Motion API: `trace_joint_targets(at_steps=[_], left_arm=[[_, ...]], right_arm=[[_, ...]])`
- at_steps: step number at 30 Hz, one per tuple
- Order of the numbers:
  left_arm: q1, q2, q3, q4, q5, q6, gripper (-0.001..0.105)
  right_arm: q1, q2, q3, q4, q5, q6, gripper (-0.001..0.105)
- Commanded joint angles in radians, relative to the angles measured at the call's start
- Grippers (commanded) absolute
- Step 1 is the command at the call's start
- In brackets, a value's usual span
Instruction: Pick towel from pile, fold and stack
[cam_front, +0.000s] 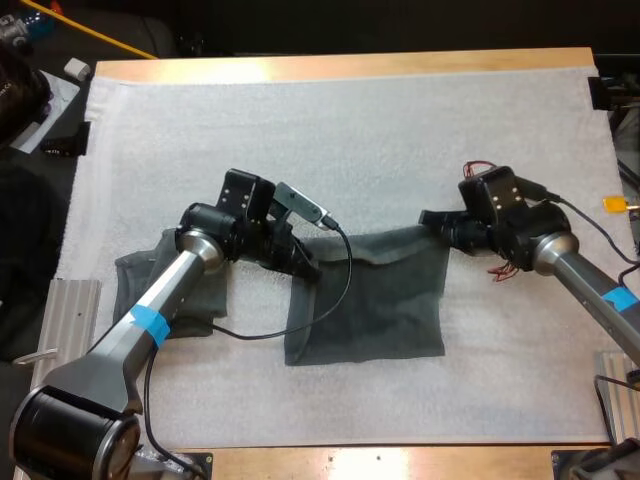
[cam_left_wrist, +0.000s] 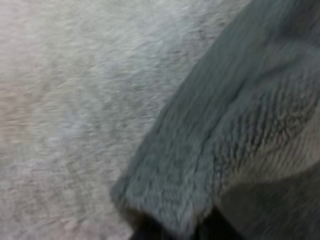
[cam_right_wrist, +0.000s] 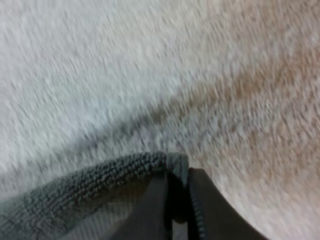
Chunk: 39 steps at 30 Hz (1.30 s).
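- At mid-mat, a dark grey-green terry towel (cam_front: 370, 300) lies as a rough rectangle, its far edge raised.
- Fingers of the left gripper (cam_front: 306, 264) pinch its far left corner, and the right gripper (cam_front: 432, 220) clamps the far right corner.
- Judged step: folding. Next, carry the far edge evenly to the near edge.
- The looped cloth is limp and may sag over the fuzzy white mat (cam_front: 350, 130).
- A crumpled grey-green towel (cam_front: 135, 275) sits left, under the left arm.
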Motion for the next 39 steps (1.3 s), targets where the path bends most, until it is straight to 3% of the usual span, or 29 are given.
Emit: trace_joint_targets(at_steps=[1, 4, 7, 9, 15, 21, 31, 39], left_arm=[[0.001, 0.003, -0.006, -0.036, -0.059, 0.012, 0.008], [0.0, 0.006, -0.007, -0.049, -0.096, 0.016, 0.035], [0.005, 0.016, -0.013, -0.07, -0.151, 0.02, 0.069], [0.009, 0.018, -0.028, -0.074, -0.185, 0.017, 0.071], [0.019, 0.016, -0.079, -0.044, -0.194, 0.007, 0.059], [0.026, -0.026, -0.124, 0.023, -0.204, 0.008, 0.058], [0.032, -0.239, -0.148, 0.222, -0.191, -0.035, 0.058], [0.031, -0.421, -0.145, 0.408, -0.165, -0.1, 0.058]], right_arm=[[-0.014, 0.013, -0.003, -0.048, -0.031, 0.02, 0.002], [-0.015, 0.022, -0.003, -0.102, -0.067, 0.036, 0.023], [-0.02, 0.028, -0.005, -0.163, -0.099, 0.045, 0.057], [-0.023, 0.03, -0.004, -0.186, -0.1, 0.039, 0.069], [-0.031, 0.013, -0.007, -0.185, -0.091, 0.011, 0.064], [-0.038, -0.046, 0.0, -0.18, -0.14, -0.066, 0.061], [-0.033, -0.256, -0.002, 0.1, -0.137, -0.23, 0.056], [0.04, -0.396, -0.004, 0.295, -0.13, -0.269, 0.054]])
